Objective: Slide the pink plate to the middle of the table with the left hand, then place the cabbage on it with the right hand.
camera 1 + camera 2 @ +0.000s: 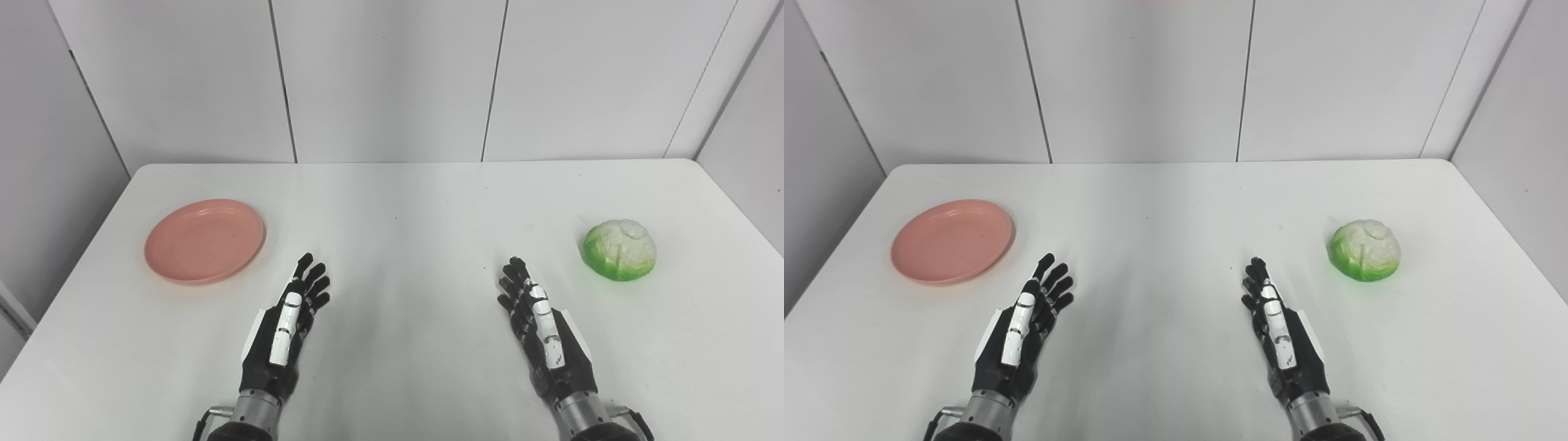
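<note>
Nothing started yet, by the look of it. Round shallow pink plastic plate (204,241) sits far left on the white table (392,202), well off the middle, nothing on it. Left hand (288,324) is black w/ white thumb plates, held edge-on over the table near its front edge, fingers straight and a bit fanned, holding nothing. Key relation for move 1: plate lies fwd and to the left of the left hand, near but not touching; fingertips point roughly fwd, past the plate's right rim rather than at it. So imo the hand has to go out left and beyond the plate's far-left side, then push rightward toward centre; the bare middle of the table is fwd-right of that hand. Plate is round, so no long axis to care about. Pale green-and-white round cabbage head (619,249) sits far right, fwd and right of the right hand (542,327), apart from it. Right hand also edge-on, fingers extended, slightly parted, empty, looks to be waiting. Each target is nearer its own hand, matches task split. Risk: low rim, hand may ride over it instead of pushing.
</note>
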Tool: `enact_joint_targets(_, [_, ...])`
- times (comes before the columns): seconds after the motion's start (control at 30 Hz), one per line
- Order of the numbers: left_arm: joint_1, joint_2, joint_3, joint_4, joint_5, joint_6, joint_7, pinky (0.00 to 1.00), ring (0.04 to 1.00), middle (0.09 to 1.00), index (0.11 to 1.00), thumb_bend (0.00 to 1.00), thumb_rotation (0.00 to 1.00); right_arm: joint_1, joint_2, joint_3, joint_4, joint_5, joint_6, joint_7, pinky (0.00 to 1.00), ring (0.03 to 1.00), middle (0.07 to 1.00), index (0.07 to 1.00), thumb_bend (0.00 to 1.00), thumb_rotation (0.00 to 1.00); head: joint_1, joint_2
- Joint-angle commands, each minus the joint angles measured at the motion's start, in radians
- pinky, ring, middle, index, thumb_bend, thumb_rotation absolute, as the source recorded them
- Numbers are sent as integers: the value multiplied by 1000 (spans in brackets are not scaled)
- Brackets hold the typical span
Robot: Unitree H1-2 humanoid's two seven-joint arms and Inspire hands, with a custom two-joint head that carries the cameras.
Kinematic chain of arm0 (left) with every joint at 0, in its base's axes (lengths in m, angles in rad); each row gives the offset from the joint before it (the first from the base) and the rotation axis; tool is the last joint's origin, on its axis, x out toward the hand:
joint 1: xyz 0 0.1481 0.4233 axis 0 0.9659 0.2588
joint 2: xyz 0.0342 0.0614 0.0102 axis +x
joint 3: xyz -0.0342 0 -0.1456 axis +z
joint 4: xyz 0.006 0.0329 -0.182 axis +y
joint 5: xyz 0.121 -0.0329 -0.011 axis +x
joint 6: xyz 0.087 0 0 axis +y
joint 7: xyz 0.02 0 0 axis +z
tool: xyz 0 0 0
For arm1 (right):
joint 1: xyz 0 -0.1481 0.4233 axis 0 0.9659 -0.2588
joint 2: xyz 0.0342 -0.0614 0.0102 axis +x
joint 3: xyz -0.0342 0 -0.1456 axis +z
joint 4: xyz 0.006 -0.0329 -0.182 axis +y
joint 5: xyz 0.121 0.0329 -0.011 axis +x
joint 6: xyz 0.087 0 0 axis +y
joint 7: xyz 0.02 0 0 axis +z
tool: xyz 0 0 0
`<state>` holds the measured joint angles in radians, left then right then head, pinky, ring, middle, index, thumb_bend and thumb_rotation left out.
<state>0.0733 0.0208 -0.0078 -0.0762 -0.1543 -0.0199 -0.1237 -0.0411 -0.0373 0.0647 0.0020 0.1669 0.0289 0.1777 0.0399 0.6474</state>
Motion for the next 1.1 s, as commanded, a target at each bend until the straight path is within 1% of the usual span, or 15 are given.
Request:
enact_joint_targets(0.0, [35,2,3,65,1,-13,-1,937,943,959,962,492,1000,-93,-47,-38,156,-18,-31,-8,1000,1000,1000,1000,317,1000,0,0])
enact_joint_targets(0.33, [28,1,5,78,0,-16,0,937,943,958,961,484,1000,-102,-47,-37,179,-16,-38,-3,1000,1000,1000,1000,324,1000,0,-15])
enact_joint_targets(0.8, [21,0,4,89,2,-24,0,934,943,956,961,483,1000,-109,-49,-37,201,-19,-59,-2,1000,1000,1000,1000,310,1000,10,-22])
enact_joint_targets(0.93, [19,-6,1,94,10,-25,8,932,939,954,957,495,1000,-108,-55,-40,204,-12,-60,5,1000,1000,1000,1000,317,1000,46,-31])
enact_joint_targets(1.03, [16,-12,-7,107,26,-36,13,932,937,952,955,505,1000,-107,-59,-47,206,0,-63,12,1000,1000,1000,1000,316,1000,103,-48])
enact_joint_targets(1.07, [16,-17,-9,107,28,-34,17,930,935,950,954,507,1000,-108,-62,-48,211,2,-70,16,1000,1000,1000,1000,316,1000,108,-50])
